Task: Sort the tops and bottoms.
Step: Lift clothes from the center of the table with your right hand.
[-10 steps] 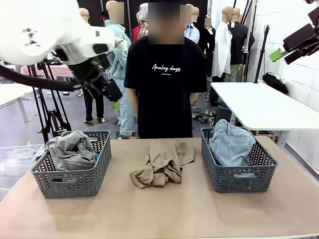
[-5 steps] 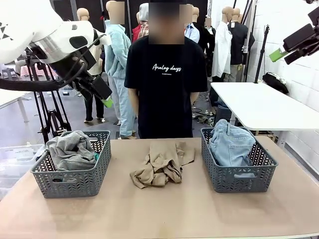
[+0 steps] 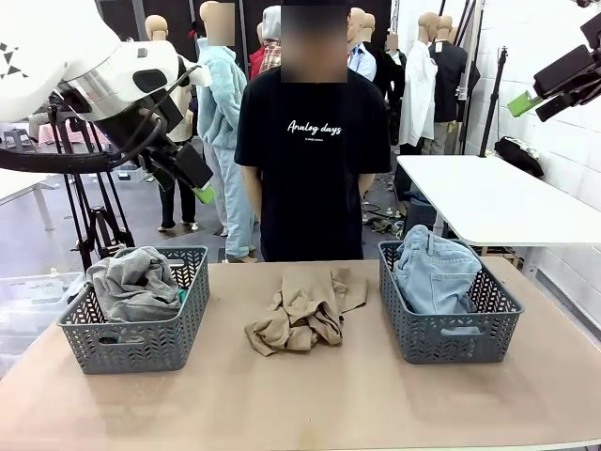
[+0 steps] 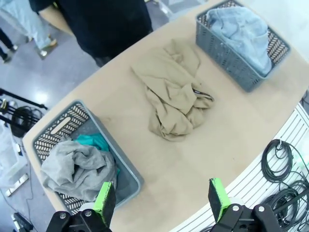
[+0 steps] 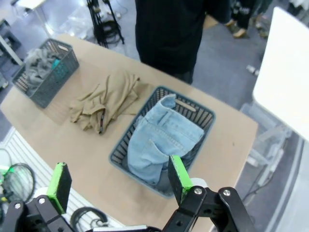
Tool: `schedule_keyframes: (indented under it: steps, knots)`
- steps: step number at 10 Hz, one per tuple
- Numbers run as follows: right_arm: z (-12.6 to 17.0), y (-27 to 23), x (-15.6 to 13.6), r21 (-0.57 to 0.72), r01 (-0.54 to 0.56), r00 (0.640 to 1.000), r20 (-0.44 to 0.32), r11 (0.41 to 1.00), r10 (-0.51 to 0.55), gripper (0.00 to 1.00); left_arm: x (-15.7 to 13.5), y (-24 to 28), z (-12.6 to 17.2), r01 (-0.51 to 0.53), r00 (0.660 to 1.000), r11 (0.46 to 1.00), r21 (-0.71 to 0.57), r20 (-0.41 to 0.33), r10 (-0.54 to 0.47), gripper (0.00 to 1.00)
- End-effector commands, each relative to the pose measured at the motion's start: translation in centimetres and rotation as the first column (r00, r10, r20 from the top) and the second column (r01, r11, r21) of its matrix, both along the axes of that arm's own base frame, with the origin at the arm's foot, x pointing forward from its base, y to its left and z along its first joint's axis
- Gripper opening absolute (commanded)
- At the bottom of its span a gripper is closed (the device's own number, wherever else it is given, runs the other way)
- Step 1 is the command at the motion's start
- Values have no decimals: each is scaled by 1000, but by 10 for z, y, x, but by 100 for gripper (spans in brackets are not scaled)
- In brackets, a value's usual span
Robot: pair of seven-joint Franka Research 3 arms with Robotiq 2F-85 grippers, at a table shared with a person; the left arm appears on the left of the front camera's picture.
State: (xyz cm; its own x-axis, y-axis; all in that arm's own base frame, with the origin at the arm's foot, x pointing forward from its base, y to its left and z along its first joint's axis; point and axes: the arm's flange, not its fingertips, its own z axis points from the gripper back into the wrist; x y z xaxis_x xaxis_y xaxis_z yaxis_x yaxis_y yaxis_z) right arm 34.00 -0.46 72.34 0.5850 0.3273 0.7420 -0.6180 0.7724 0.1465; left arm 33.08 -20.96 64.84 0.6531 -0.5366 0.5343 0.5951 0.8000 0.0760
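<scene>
The tan khaki top (image 3: 302, 313) lies crumpled on the table between the two baskets, also seen as the tan top (image 4: 176, 92) and tan top (image 5: 104, 99). The heather grey top (image 3: 134, 282) fills the left grey basket (image 3: 141, 340), with the teal green top (image 4: 93, 142) peeking beneath the grey top (image 4: 77, 166). The denim shorts (image 3: 434, 271) lie in the right basket (image 3: 451, 338); the shorts (image 5: 161, 145) show a back pocket. My left gripper (image 4: 163, 198) hangs open high above the table. My right gripper (image 5: 116, 181) is open too, high up to the right of the right basket.
A person in a black T-shirt (image 3: 312, 160) stands at the far edge behind the tan top. A white table (image 3: 488, 197) sits at the back right. Cables (image 4: 285, 169) lie on the floor past the table's near edge.
My left arm has moved only slightly to the left and is now still. The garments, baskets and right arm have stayed put.
</scene>
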Motion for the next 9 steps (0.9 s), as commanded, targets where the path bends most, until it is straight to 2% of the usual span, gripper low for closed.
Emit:
schedule_keyframes:
  steps: [1,2,4,6,8,9]
  knots:
    - [35,29,-37,-92,-101,989,100,991,110,100,-1,2,2,1,1000,1000,11,4,-1,100]
    - [34,41,-22,-97,-135,987,78,986,143,100,-1,2,2,1,1000,1000,11,4,-1,100]
    - [7,84,37,-94,-269,963,-27,958,268,100,-1,2,2,1,1000,1000,11,4,-1,100]
    - [-21,124,88,-83,-375,922,-141,923,361,100,-1,2,2,1,1000,1000,11,4,-1,100]
    - [-53,155,122,-76,-439,877,-250,895,409,100,-1,2,2,1,1000,1000,11,4,-1,100]
    - [-76,174,128,-98,-460,858,-305,883,413,100,-1,2,2,1,1000,1000,11,4,-1,100]
